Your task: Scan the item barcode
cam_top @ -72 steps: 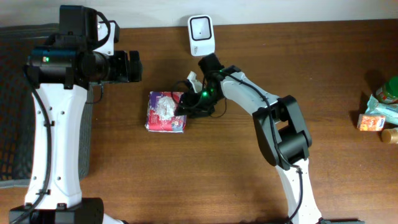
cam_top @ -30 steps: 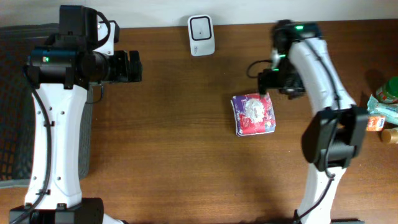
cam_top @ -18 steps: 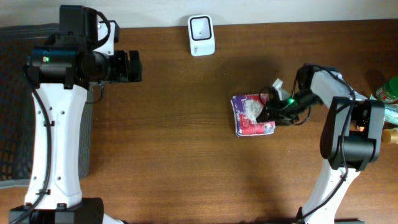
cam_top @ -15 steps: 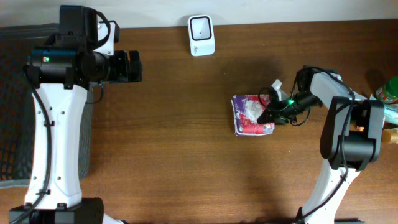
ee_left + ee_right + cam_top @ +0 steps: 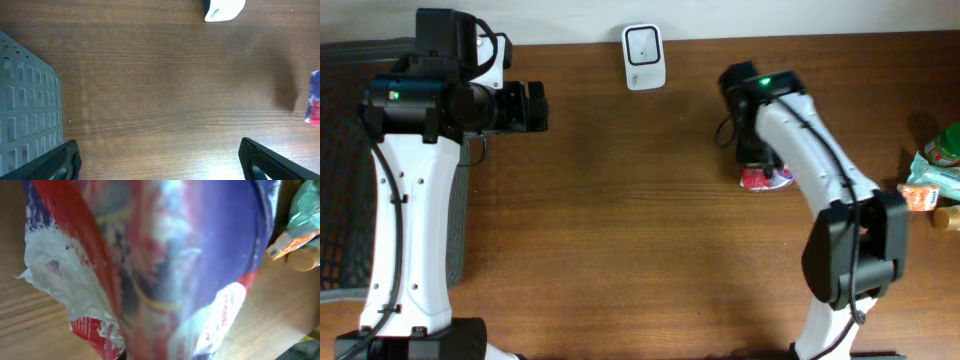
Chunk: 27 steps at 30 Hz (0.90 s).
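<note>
The item is a red, purple and white plastic packet (image 5: 165, 265). It fills the right wrist view, blurred and very close, and hides the fingers there. From overhead only its red and purple edge (image 5: 767, 179) peeks out under the right arm, where my right gripper (image 5: 757, 163) is shut on it. The white barcode scanner (image 5: 644, 57) stands at the table's back edge, left of that arm. My left gripper (image 5: 535, 107) hangs open at the far left, nothing between its fingers (image 5: 61, 161). In the left wrist view the scanner (image 5: 225, 8) sits top right and the packet (image 5: 315, 97) at the right edge.
A grey mesh basket (image 5: 27, 110) lies at the left of the table. At the right edge are a green-capped jar (image 5: 947, 145), a teal packet (image 5: 938, 175) and an orange box (image 5: 918, 197). Bare brown wood lies between the arms.
My right gripper has shut on the packet and taken it up off the table. The right arm has swung back over it. The left arm has not moved.
</note>
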Each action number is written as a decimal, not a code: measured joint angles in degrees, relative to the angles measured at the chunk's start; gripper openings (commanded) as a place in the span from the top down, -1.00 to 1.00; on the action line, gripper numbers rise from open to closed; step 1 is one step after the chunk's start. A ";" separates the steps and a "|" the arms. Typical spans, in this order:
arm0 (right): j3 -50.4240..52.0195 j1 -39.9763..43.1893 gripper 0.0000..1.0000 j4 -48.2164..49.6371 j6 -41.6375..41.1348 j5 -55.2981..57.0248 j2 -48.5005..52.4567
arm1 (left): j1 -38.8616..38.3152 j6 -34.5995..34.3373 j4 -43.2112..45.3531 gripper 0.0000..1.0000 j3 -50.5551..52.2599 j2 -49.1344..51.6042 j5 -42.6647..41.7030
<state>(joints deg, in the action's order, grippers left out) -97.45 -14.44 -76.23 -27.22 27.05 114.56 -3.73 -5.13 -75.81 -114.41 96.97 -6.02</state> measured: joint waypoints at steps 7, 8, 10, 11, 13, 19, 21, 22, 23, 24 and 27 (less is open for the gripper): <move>1.46 -10.01 0.32 1.68 -2.19 2.01 5.90 | 0.00 -0.02 0.00 -0.98 0.00 0.00 0.02; 1.46 -12.22 -0.07 2.95 -2.40 0.94 5.90 | 0.00 0.00 0.00 -0.98 0.00 0.00 0.02; 1.44 -14.78 -0.68 5.38 -2.64 -1.55 5.90 | 0.00 -0.02 -0.02 -0.98 0.00 0.00 0.02; 0.96 -16.41 -0.92 6.95 -2.69 -4.63 5.95 | 0.00 -0.02 -0.02 -0.98 0.00 0.00 0.02; -1.36 -18.08 -0.96 7.10 -1.64 -10.56 6.25 | 0.00 0.00 0.00 -0.98 0.00 0.00 0.04; -20.81 -11.96 -0.97 -2.01 4.85 -22.71 7.23 | 0.00 -0.02 -0.04 -0.98 0.00 0.00 0.02; -23.41 -6.64 -0.97 -4.09 8.39 -24.65 7.21 | 0.00 0.00 0.00 -0.98 0.00 0.00 0.02; -23.41 -3.61 -0.97 -4.72 10.03 -25.35 7.23 | 0.00 -0.02 0.00 -0.98 0.00 0.00 0.02; -23.12 -1.38 -0.97 -4.85 11.52 -26.16 7.23 | 0.00 0.00 0.00 -0.98 0.00 0.00 0.02; -22.75 1.40 -0.97 -4.76 14.01 -27.93 7.23 | 0.00 0.00 -0.02 -0.98 0.00 0.00 0.02; -19.58 10.80 -0.97 -4.70 24.65 -37.11 7.56 | 0.00 0.00 0.00 -0.98 0.00 0.00 0.04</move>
<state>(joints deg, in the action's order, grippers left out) -117.03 -3.64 -80.93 -2.57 -10.07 122.13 -3.73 -5.13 -75.81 -114.41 96.97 -5.98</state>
